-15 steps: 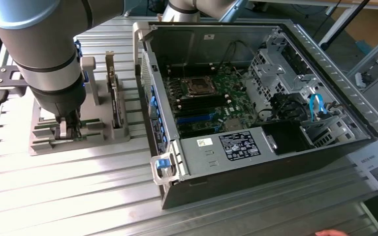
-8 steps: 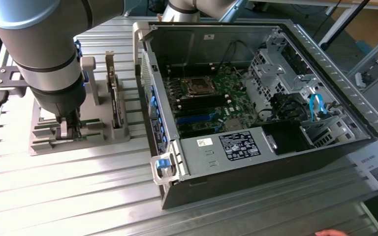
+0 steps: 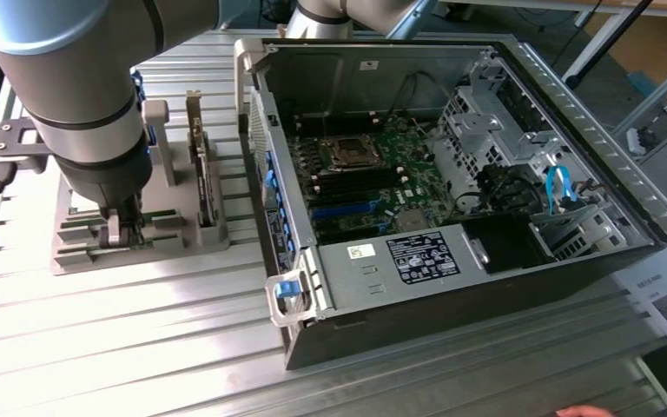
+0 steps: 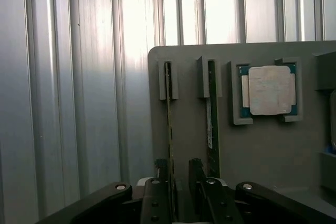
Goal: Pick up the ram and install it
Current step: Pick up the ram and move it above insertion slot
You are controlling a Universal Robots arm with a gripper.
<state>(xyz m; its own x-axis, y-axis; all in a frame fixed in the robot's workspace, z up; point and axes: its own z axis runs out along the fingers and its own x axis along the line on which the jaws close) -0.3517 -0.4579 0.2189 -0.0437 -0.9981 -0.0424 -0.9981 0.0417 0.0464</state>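
Gripper (image 4: 181,165) open, low over the ram (image 4: 168,108), standing edge-up in its tray (image 4: 262,156) at nine o'clock of the case (image 3: 450,317). Pick-up step, I judge; closing needs the stick centred between the fingers.

There are two ram sticks. One ram stick (image 4: 168,108) stands right at the end effector (image 4: 178,167), and the other ram stick (image 4: 212,103) stands just beside it. There is one square silver chip (image 4: 270,90) a bit further off, and one dark card (image 3: 202,174) nearby. All sit in one gray tray (image 4: 247,156). One open computer case (image 3: 450,278) is well apart from the end effector, on the one counter (image 3: 114,330).
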